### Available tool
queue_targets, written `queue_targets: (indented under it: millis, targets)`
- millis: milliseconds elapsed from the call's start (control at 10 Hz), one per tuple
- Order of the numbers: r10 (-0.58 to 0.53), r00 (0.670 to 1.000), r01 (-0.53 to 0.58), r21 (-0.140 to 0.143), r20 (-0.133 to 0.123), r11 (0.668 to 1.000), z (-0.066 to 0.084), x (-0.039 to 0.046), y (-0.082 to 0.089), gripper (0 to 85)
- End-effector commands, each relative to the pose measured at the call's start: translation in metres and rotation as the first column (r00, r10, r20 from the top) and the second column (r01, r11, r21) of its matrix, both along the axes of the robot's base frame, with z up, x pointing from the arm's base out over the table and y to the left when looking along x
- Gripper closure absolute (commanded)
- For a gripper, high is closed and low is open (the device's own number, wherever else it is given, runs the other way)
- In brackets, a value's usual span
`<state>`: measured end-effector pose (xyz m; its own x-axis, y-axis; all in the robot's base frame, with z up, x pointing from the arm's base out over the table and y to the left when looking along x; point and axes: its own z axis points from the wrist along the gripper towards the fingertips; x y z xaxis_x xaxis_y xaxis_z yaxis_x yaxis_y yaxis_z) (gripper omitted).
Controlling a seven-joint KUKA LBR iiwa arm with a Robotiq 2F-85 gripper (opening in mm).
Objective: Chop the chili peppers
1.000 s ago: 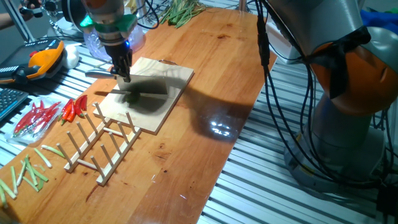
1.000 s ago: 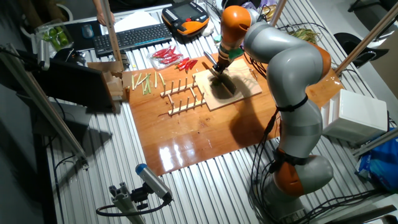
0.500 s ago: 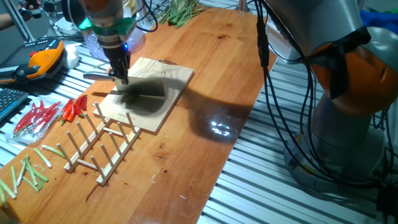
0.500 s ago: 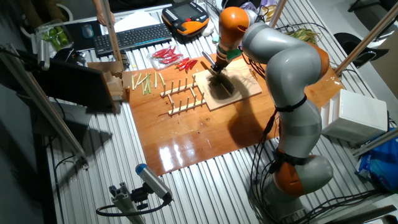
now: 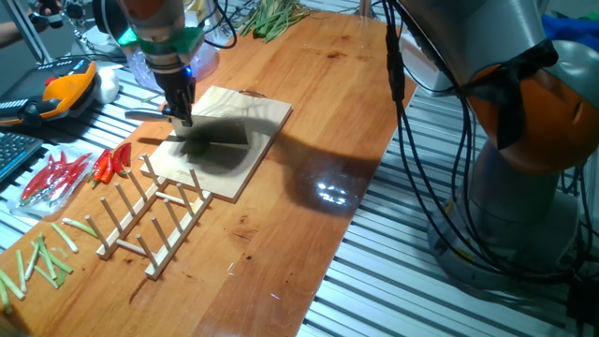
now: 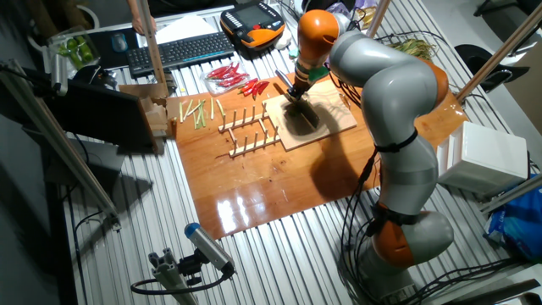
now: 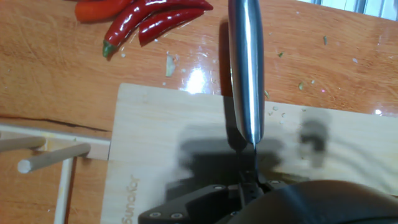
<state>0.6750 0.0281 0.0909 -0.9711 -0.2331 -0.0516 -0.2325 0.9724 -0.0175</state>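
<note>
red chilies (image 7: 149, 15), pale wooden cutting board (image 7: 174, 143)

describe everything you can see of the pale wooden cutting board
The pale wooden cutting board is a flat, light, rectangular slab lying on the orange-brown wooden table, beside the wooden peg rack. The hand view shows printed lettering near one edge and tiny green flecks around it. The shiny metal knife blade, held in the gripper, stretches above it, casting blurred dark shadows on its surface. Red chilies lie on the table just beyond its edge.
</note>
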Motion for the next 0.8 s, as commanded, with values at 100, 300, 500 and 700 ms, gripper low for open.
queue_targets:
  millis: [100,300,500,700]
  targets:
    - [0.003,1.000,-0.003,0.007,0.014,1.000,-0.002,-0.0037,-0.004,85.0]
    - [0.000,1.000,0.000,0.011,0.017,1.000,-0.006,-0.0069,-0.008,85.0]
    - [-0.002,0.999,0.001,0.031,0.046,1.000,-0.014,-0.0103,-0.010,85.0]
    - [-0.005,1.000,0.004,0.033,0.012,0.999,0.000,-0.0052,-0.004,85.0]
